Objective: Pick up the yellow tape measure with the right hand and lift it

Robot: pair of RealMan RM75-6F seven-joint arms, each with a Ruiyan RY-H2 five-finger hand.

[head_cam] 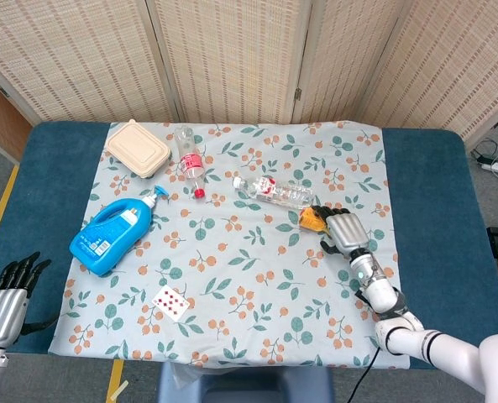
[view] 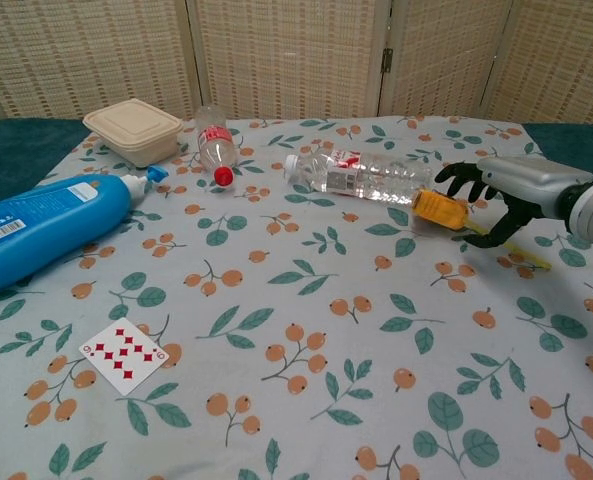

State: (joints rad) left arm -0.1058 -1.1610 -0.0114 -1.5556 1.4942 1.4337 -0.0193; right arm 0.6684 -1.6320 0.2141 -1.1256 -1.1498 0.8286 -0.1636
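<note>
The yellow tape measure is grasped by the right hand, just beside the clear bottle. Open cloth is seen nearer the camera. The left hand is held unclenched off the table's edge.

Floral tablecloth spread over a blue table. Laid on it: beige lidded box, small bottle with red cap, clear bottle on its side, blue detergent bottle, playing card. Yellow tape measure is gripped by the right hand. Left hand is seen at the lower left edge, fingers extended.
</note>
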